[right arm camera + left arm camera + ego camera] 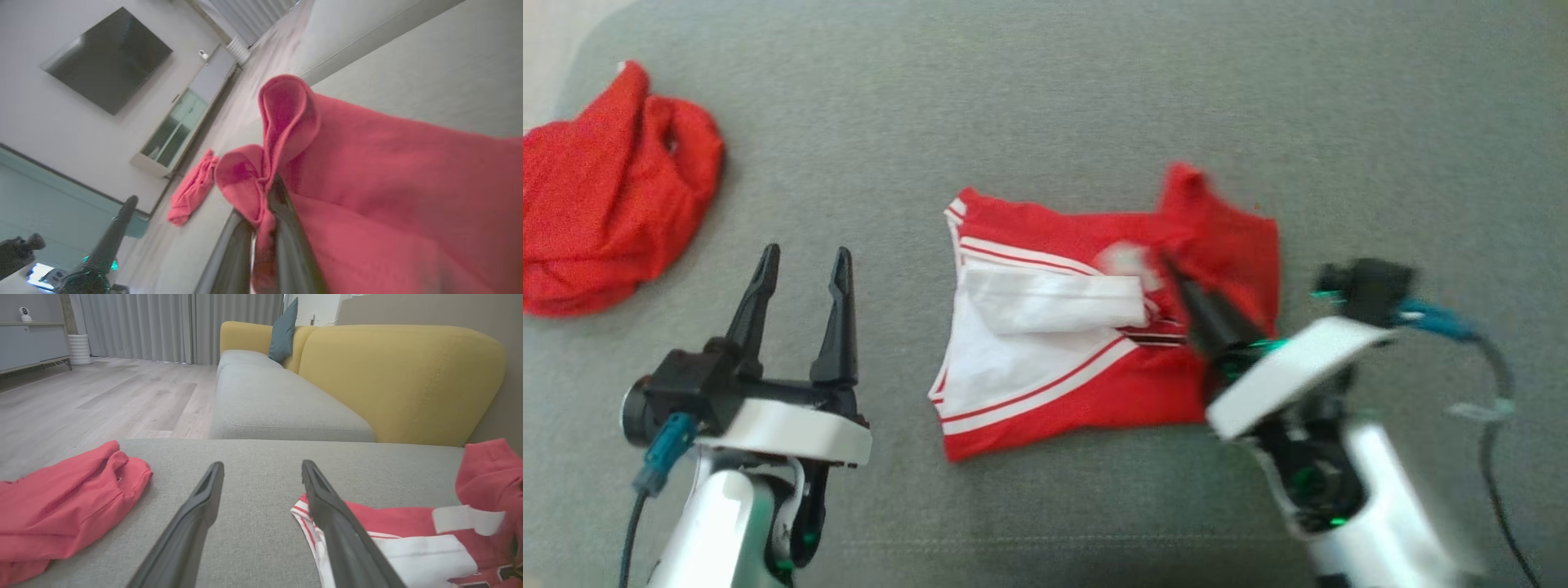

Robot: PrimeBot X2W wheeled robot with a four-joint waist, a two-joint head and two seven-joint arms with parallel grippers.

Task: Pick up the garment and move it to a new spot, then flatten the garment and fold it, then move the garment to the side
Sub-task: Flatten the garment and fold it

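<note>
The garment (1054,343), red with white panels and stripes, lies partly folded in the middle of the grey cushion (1094,98). My right gripper (1176,273) is at its right part, shut on a fold of red cloth. The right wrist view has the garment (388,183) bunched and pinched between the right gripper's (261,204) dark fingers. My left gripper (806,253) stands open to the left of the garment, apart from it, with nothing between its fingers. From the left wrist, the garment (408,535) lies just right of the open left gripper (262,465).
A second, plain red garment (605,212) lies crumpled at the cushion's far left edge. Beyond the cushion stand a sofa seat (265,400) with a yellow back (400,384) and a teal pillow (284,332). Wooden floor (102,396) lies to the left.
</note>
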